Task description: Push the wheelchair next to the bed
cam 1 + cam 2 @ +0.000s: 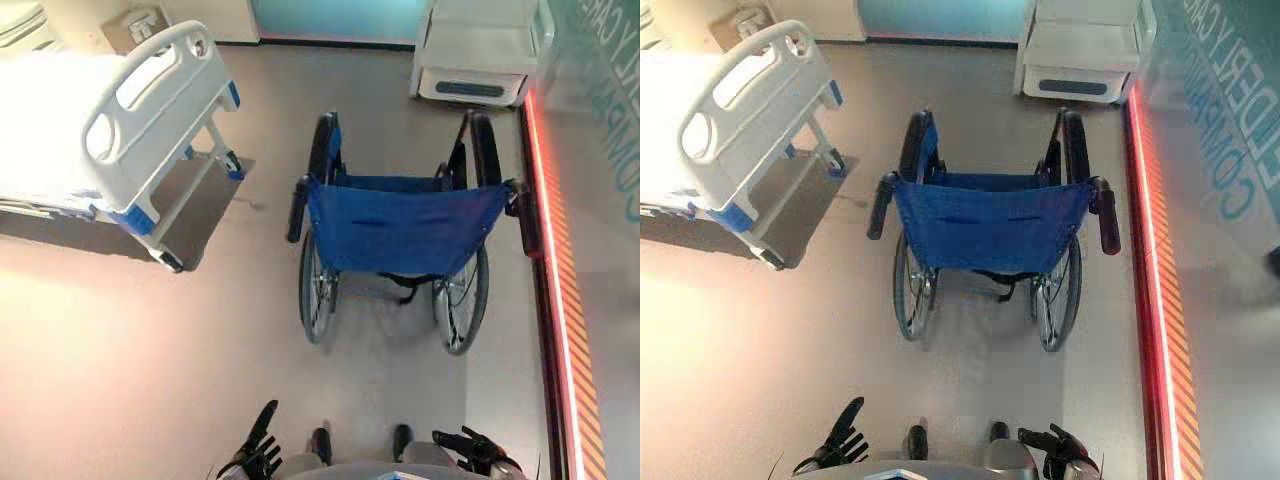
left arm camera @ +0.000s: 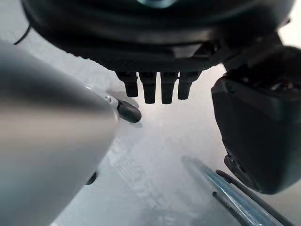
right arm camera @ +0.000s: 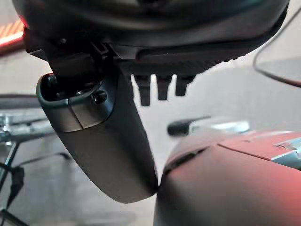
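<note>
Blue-backed wheelchair [image 1: 400,225] stands ahead of both hands, well apart from them, push handles pointing back their way. Left robot hand [image 1: 262,445] hangs low, fingers straight and spread, holding nothing; right robot hand [image 1: 475,447] is relaxed and empty too. Bed [image 1: 90,130] sits ahead-left of the left robot hand, apart from the wheelchair.

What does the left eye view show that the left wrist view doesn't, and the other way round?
Left eye view: the blue wheelchair standing apart from the bed, and the right robot hand low near the bottom edge. Left wrist view: the left robot hand up close, fingers straight and holding nothing. Shared: the left robot hand and the grey floor.
</note>
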